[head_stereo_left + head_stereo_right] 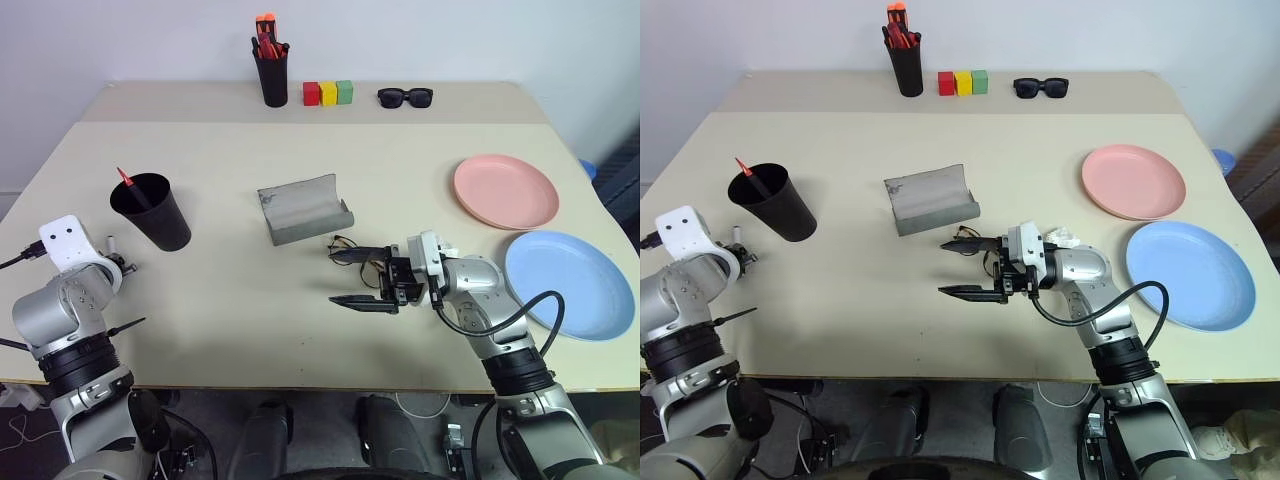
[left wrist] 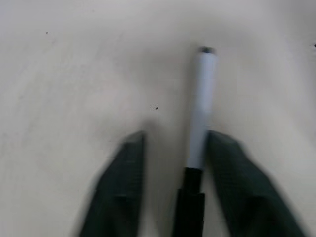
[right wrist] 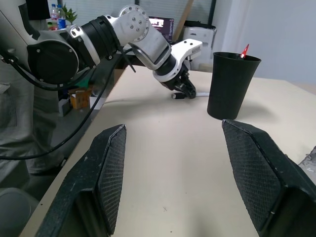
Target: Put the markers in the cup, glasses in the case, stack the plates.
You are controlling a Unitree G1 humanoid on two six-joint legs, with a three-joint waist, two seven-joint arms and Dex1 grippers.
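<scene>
My left gripper (image 2: 177, 137) straddles a white marker (image 2: 201, 98) with a black cap that lies on the table left of the black cup (image 1: 155, 215). One finger is against the marker and a gap shows on the other side. A red-tipped marker (image 1: 125, 178) stands in the cup. My right gripper (image 1: 340, 277) is open and level above the table, with nothing between its fingers. The wire-rimmed glasses (image 1: 348, 243) lie by its far finger, just in front of the open grey case (image 1: 303, 208). The pink plate (image 1: 505, 190) and the blue plate (image 1: 568, 283) lie side by side at the right.
At the back stand a narrow black cup of orange-red markers (image 1: 272, 70), a row of red, yellow and green blocks (image 1: 328, 93) and dark sunglasses (image 1: 405, 96). The table's front edge (image 1: 300, 388) runs just below both arms.
</scene>
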